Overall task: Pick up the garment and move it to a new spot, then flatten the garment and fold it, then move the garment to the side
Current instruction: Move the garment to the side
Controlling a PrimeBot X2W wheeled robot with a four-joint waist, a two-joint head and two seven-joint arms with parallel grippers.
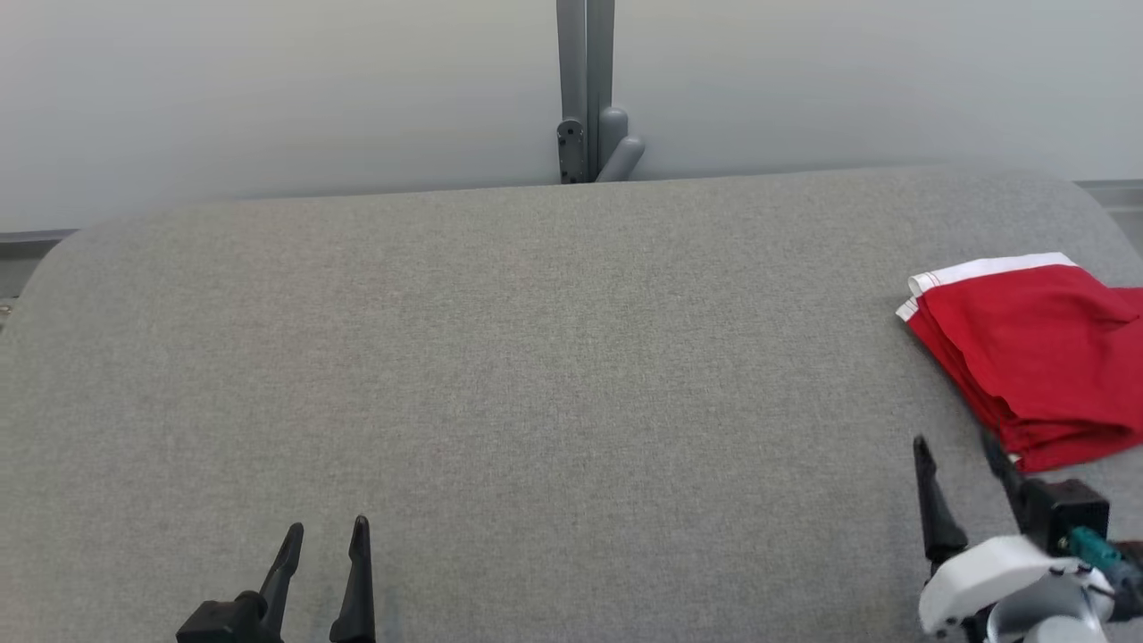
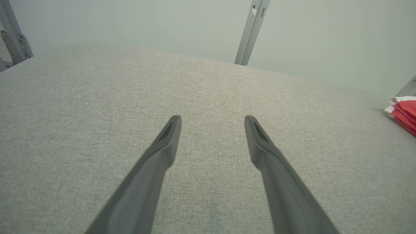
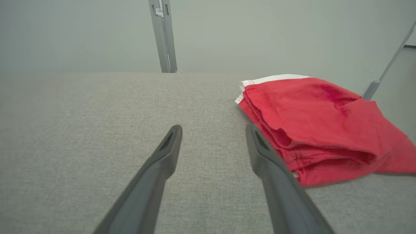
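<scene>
The garment [image 1: 1036, 357] is red cloth with a white band, folded into a thick stack at the right side of the grey padded table [image 1: 536, 375]. It also lies at the far right edge of the left wrist view as the garment [image 2: 404, 113], and fills the right half of the right wrist view as the garment [image 3: 318, 123]. My right gripper [image 1: 955, 446] is open just in front of the stack's near corner, nothing between its fingers [image 3: 169, 149]. My left gripper [image 1: 326, 534] is open and empty at the table's near left, far from the cloth.
A grey post with a bracket [image 1: 587, 98] stands behind the table's far edge, against a pale wall. The table's corners are rounded and the stack lies close to the right edge.
</scene>
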